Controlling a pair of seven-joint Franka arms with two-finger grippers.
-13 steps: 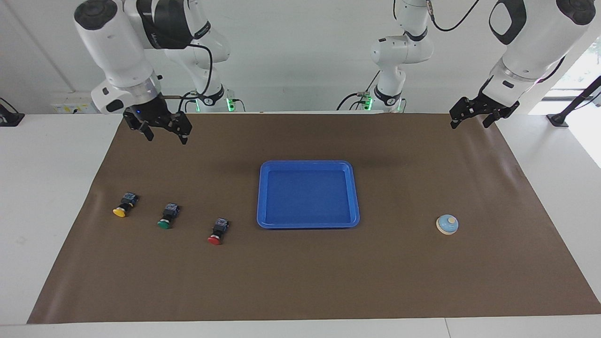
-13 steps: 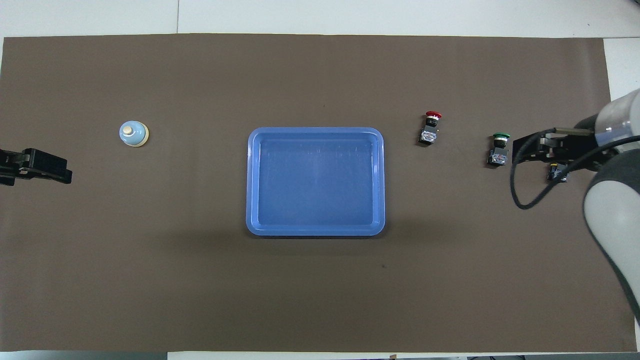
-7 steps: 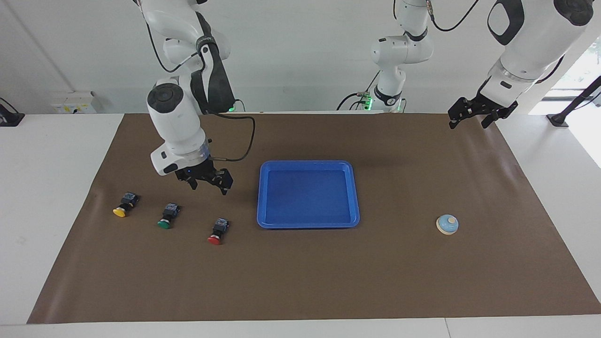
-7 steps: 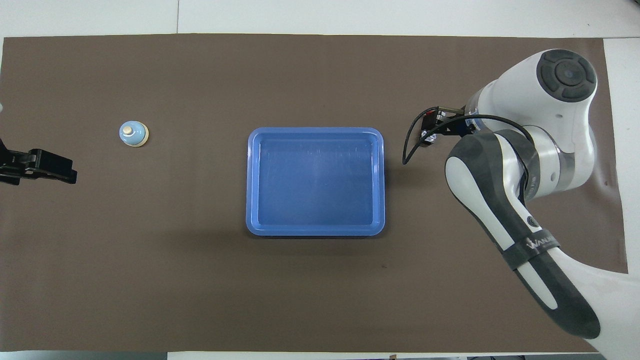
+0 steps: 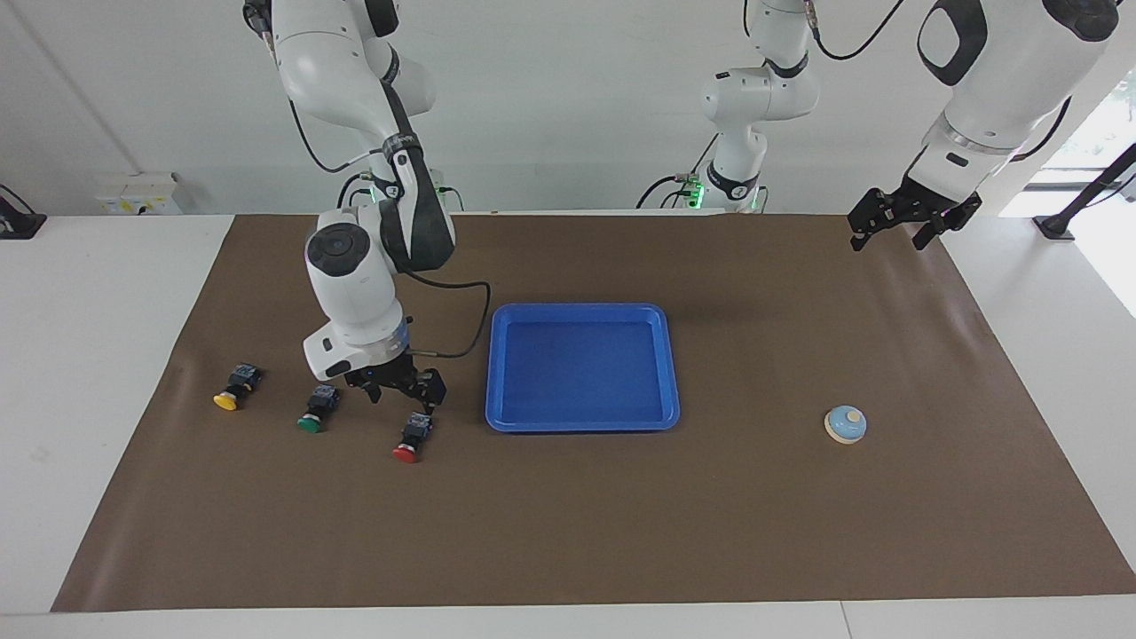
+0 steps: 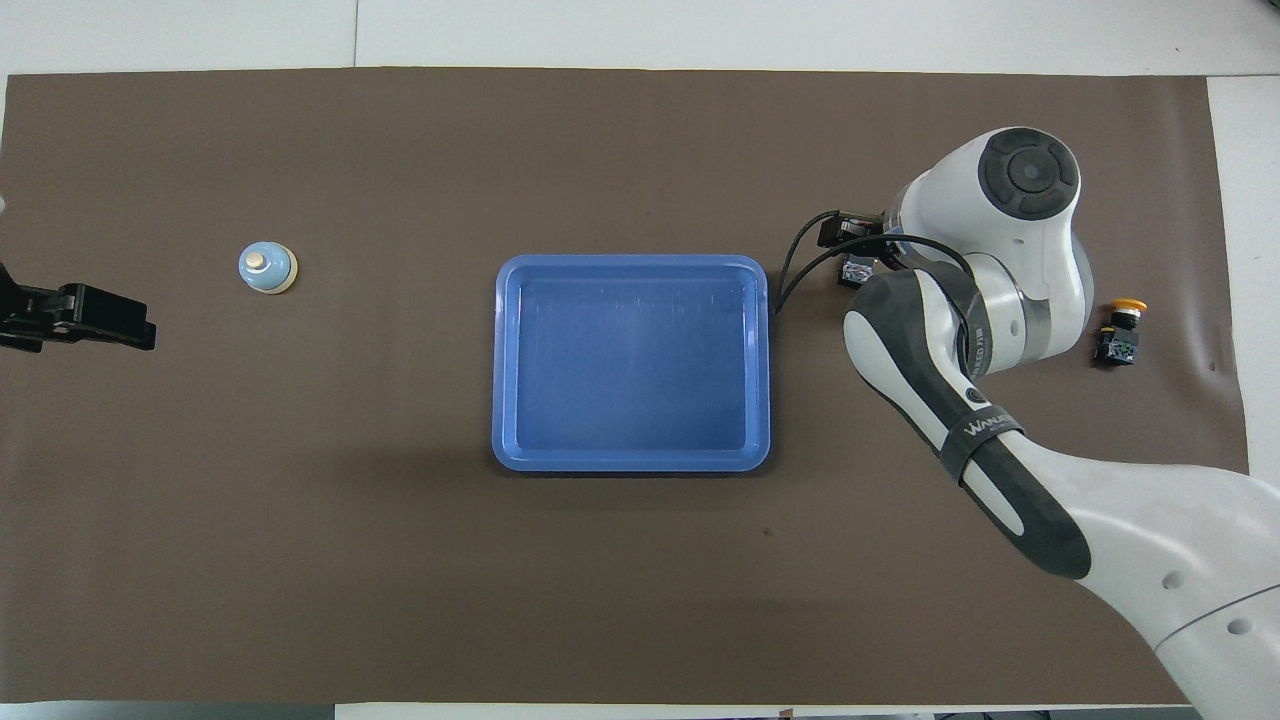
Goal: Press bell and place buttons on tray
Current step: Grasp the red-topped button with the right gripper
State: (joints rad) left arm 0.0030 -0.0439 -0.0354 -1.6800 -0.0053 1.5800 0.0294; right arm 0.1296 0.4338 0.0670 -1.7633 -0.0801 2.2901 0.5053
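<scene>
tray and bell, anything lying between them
Nothing: between the tray and the bell only bare brown mat shows, in both the facing and overhead views.

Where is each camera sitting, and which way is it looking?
Facing view: high across the table, looking at the robots; both arms and bases show, right gripper just above the red button, left gripper waiting over the mat's corner.
Overhead view: high above the middle of the table, looking almost straight down; the right arm covers the red and green buttons, left gripper at the edge.
Both share the tray, bell and yellow button.
</scene>
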